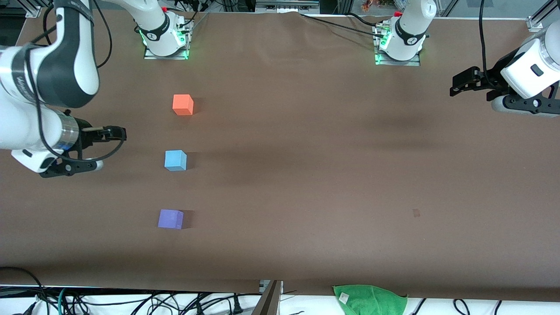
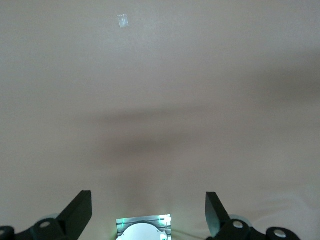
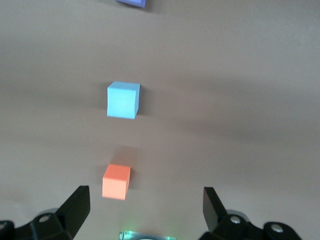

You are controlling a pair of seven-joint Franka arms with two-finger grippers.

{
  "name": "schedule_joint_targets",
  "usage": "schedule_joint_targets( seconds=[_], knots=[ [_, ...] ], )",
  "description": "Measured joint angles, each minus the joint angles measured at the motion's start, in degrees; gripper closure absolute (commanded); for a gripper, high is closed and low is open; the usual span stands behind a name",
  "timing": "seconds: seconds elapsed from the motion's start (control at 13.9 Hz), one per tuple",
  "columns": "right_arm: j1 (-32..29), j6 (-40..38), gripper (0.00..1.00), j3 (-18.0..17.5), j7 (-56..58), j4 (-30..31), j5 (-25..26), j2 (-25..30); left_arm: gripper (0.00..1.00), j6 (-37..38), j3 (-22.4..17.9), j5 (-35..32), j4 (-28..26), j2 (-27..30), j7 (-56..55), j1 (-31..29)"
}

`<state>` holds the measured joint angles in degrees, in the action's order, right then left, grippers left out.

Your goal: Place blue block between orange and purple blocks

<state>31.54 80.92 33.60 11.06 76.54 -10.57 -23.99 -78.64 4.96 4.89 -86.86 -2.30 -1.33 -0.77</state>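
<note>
The blue block (image 1: 175, 160) stands on the brown table, in a line between the orange block (image 1: 183, 105), which is farther from the front camera, and the purple block (image 1: 170, 219), which is nearer. The right wrist view shows the blue block (image 3: 123, 100), the orange block (image 3: 116, 182) and an edge of the purple block (image 3: 132, 3). My right gripper (image 1: 117, 133) (image 3: 145, 200) is open and empty, over bare table beside the blocks toward the right arm's end. My left gripper (image 1: 459, 85) (image 2: 148, 205) is open and empty, waiting over the left arm's end.
A green cloth (image 1: 369, 299) lies at the table's edge nearest the front camera. A small pale mark (image 1: 416, 213) (image 2: 123, 21) is on the table. The arm bases (image 1: 165, 41) (image 1: 398, 46) stand along the farthest edge.
</note>
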Motion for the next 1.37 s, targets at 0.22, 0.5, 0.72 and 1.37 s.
schedule_joint_targets(
  seconds=[0.22,0.5,0.72,1.37],
  knots=[
    [-0.8,-1.9,0.00,-1.3,0.0,-1.4,0.4,3.0,0.00,0.0,-0.1,0.0,0.0,0.0,0.0,-0.1],
    [-15.3,-2.8,0.00,-18.8,0.0,-0.1,6.3,9.2,0.00,0.0,-0.2,0.0,0.1,0.0,0.0,-0.1],
    [-22.8,-2.7,0.00,-28.5,0.0,3.5,9.1,13.3,0.00,0.0,-0.2,0.0,0.1,0.0,0.0,-0.1],
    [-30.2,2.4,0.00,-34.9,0.0,11.8,10.6,23.2,0.00,0.0,-0.2,0.0,0.1,0.0,0.0,-0.1]
  ],
)
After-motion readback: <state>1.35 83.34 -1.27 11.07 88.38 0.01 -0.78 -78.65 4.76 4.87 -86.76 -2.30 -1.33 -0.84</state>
